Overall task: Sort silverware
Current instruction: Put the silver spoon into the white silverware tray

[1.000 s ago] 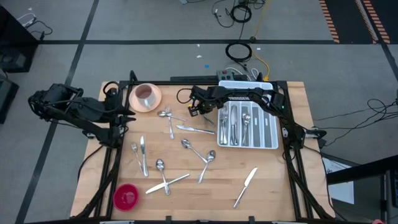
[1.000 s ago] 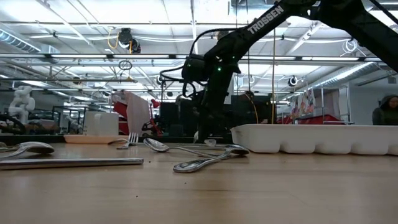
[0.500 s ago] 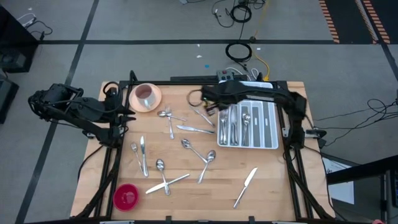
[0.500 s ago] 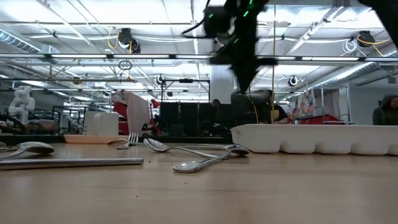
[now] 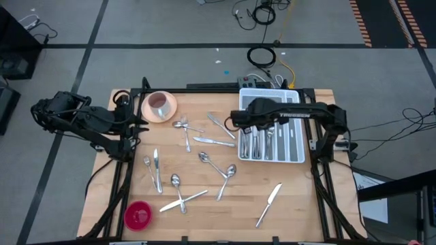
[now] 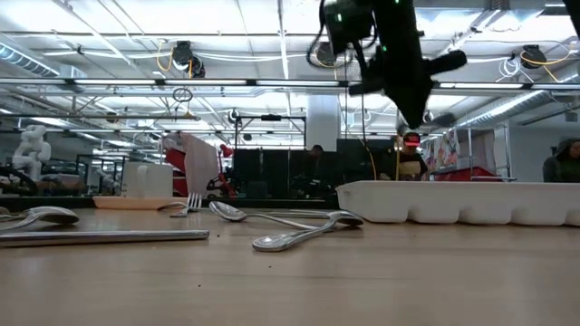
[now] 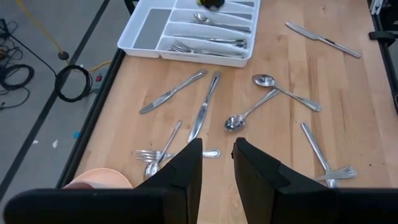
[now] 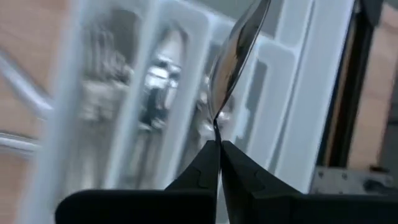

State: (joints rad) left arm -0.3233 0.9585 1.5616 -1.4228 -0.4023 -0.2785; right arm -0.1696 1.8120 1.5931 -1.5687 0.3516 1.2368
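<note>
My right gripper (image 5: 240,124) hangs high over the left compartments of the white tray (image 5: 304,146), shut on a spoon (image 8: 239,43); in the low view it (image 6: 420,113) is well above the tray (image 6: 453,204). Several forks, spoons and knives lie flat on the table, among them a knife (image 5: 216,122), two spoons (image 5: 212,162) and another knife (image 5: 270,203). More pieces lie in the tray's compartments (image 7: 211,40). My left gripper (image 7: 217,143) waits raised at the table's left edge (image 5: 139,121), open, nothing between its fingers. My right gripper pinches the spoon's thin neck (image 8: 216,127) between its two fingers, just behind the bowl. The fingers slant steeply down from above. The bowl sticks out past the fingertips, seen edge-on; the handle is hidden behind the fingers. The spoon is lifted clear above the tray.
A pink cup on a saucer (image 5: 160,104) stands at the far left. A red bowl (image 5: 138,215) sits at the near left corner. Bare wood shows near the front edge between the loose pieces.
My right gripper has risen from just above the table near its far middle, gone toward the right edge until over the tray, and tipped to point less steeply down. It has stayed shut, and the spoon has come up with it.
</note>
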